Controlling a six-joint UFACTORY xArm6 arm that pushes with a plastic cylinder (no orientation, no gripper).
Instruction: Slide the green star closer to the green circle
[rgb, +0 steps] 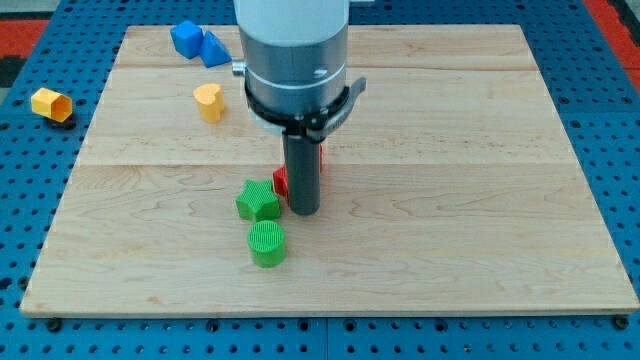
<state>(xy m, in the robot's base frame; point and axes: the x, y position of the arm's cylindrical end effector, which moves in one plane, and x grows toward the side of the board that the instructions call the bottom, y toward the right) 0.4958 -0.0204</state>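
- My tip (304, 211) sits just right of the green star (258, 201), holding nothing (a bare rod).
- Green circle (267, 244) lies just below the star, nearly touching.
- Closing step, I judge; next, a nudge from above the star.

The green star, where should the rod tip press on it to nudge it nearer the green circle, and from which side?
There is no gripper, so push rather than grip. The green star sits just above the green circle, nearly touching. Press my tip, now just to the star's right, against the star's top edge, coming from the view's top and pushing down. Aim between two points, probably, so the star does not spin aside.
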